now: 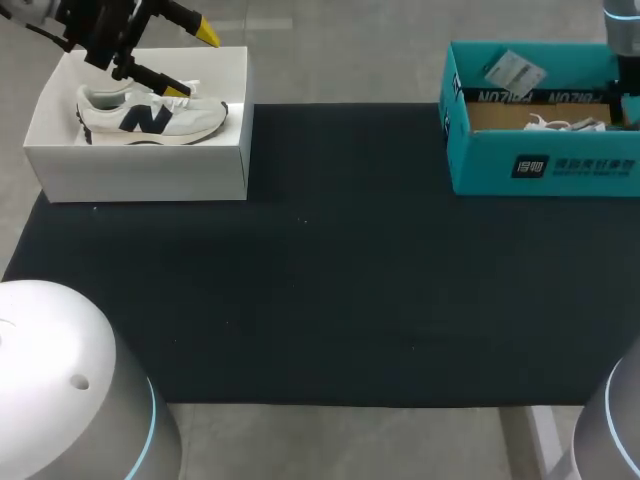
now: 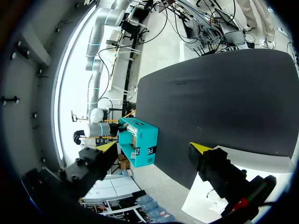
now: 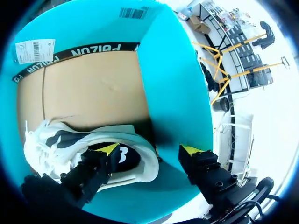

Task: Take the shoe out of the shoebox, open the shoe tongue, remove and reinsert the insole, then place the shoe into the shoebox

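This is a robotics lab: the left arm [image 1: 95, 30] and the right arm [image 1: 622, 25] reach over a counter [image 1: 330, 300] with a plain dark top, where a white shoebox [image 1: 140, 175] and a teal shoebox [image 1: 545, 165] stand at the far corners.

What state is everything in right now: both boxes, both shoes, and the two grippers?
white shoebox: open, no lid, holds a shoe.
sneaker: upright on its sole inside the white shoebox, not gripped.
teal shoebox: open, holds a shoe.
second shoe: inside the teal shoebox, not gripped.
left gripper: open, empty, above the white shoebox.
right gripper: open, inside the teal shoebox, one finger at the second shoe's opening.
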### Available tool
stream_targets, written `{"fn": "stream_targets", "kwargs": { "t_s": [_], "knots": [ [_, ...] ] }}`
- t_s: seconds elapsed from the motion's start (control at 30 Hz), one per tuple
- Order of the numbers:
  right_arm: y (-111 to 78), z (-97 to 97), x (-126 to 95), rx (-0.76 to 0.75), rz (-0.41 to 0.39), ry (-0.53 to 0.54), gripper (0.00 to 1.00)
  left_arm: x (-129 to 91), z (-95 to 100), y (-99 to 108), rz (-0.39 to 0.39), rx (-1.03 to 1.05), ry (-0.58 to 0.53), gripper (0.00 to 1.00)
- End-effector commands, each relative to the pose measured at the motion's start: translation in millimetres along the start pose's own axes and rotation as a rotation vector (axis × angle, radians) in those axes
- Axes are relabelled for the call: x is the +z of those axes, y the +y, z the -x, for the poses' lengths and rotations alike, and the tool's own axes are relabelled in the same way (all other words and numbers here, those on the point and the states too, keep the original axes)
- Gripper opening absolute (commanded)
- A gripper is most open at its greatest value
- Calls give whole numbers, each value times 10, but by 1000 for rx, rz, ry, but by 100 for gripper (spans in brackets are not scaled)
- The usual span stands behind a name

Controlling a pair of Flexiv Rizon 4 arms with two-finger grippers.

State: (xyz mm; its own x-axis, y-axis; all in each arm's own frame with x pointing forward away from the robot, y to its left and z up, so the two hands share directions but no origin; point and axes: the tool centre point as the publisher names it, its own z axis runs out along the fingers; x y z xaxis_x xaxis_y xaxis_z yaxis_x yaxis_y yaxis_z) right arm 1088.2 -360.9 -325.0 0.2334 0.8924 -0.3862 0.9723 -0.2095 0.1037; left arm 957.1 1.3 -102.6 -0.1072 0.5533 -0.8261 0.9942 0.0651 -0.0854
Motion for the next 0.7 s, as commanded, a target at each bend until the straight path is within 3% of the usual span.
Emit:
{"fn": "stream_targets", "kwargs": {
  "t_s": [0.03, 0.37, 0.7],
  "knots": [
    [-192, 36, -430, -1, 67, 13, 100, -2, 4, 9, -1, 0, 4, 100],
    [-319, 78, -1037, 35, 134, 150, 100, -2, 4, 9, -1, 0, 4, 100],
    [-499, 49, -1602, -22, 167, 268, 100, -2, 4, 9, -1, 0, 4, 100]
  ]
}}
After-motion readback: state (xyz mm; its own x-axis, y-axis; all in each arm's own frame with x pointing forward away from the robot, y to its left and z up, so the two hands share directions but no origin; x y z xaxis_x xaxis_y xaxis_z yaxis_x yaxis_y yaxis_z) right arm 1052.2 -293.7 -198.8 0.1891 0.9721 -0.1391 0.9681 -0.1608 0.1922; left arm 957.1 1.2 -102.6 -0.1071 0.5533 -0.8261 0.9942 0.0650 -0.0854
